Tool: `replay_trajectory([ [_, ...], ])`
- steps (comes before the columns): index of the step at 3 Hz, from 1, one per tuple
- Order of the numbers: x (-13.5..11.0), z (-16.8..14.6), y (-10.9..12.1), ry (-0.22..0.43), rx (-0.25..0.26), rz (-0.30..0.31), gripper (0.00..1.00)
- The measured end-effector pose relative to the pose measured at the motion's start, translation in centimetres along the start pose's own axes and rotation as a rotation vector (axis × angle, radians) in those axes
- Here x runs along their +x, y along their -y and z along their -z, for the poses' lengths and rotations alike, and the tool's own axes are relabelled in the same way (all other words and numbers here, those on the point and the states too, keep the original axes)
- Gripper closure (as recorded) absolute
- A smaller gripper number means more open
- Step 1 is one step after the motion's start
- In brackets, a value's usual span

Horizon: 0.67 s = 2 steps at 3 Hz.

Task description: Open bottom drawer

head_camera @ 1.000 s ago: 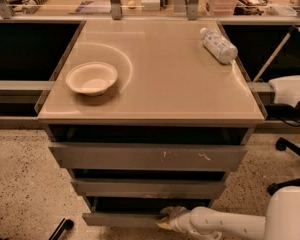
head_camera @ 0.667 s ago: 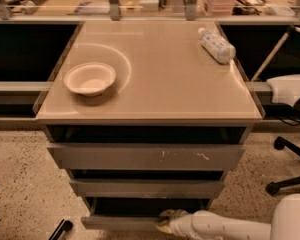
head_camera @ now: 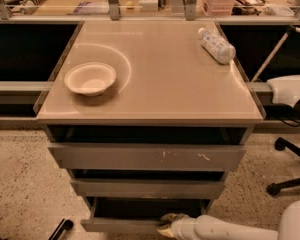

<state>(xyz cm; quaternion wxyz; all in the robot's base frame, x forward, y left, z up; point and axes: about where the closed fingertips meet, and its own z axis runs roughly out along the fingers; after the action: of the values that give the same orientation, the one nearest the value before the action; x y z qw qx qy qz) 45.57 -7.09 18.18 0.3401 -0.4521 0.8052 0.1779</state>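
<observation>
The bottom drawer (head_camera: 121, 225) is the lowest, narrowest grey front of the cabinet, at the bottom of the camera view. It stands pulled out a little, with a dark gap above its front. My gripper (head_camera: 166, 224) reaches in from the lower right on a white arm and sits at the top edge of this drawer's front, right of its middle. Above it are the mid-sized grey front (head_camera: 147, 188) and the widest grey front with white scratch marks (head_camera: 146, 157).
A white bowl (head_camera: 90, 78) and a lying plastic bottle (head_camera: 216, 45) rest on the beige cabinet top (head_camera: 160, 84). An office chair base (head_camera: 290, 169) stands at the right. Speckled floor (head_camera: 25, 184) lies to the left, with a dark object (head_camera: 60, 229) at the bottom left.
The bottom drawer has slid out slightly toward the camera, with my gripper staying at its top edge. The view has shifted a little.
</observation>
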Motion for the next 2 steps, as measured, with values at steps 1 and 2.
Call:
replay_trajectory([
  [1, -0.43, 0.41, 0.01, 0.0, 0.0, 0.0, 1.0],
  [2, 0.55, 0.78, -0.83, 0.007, -0.009, -0.006, 1.0],
])
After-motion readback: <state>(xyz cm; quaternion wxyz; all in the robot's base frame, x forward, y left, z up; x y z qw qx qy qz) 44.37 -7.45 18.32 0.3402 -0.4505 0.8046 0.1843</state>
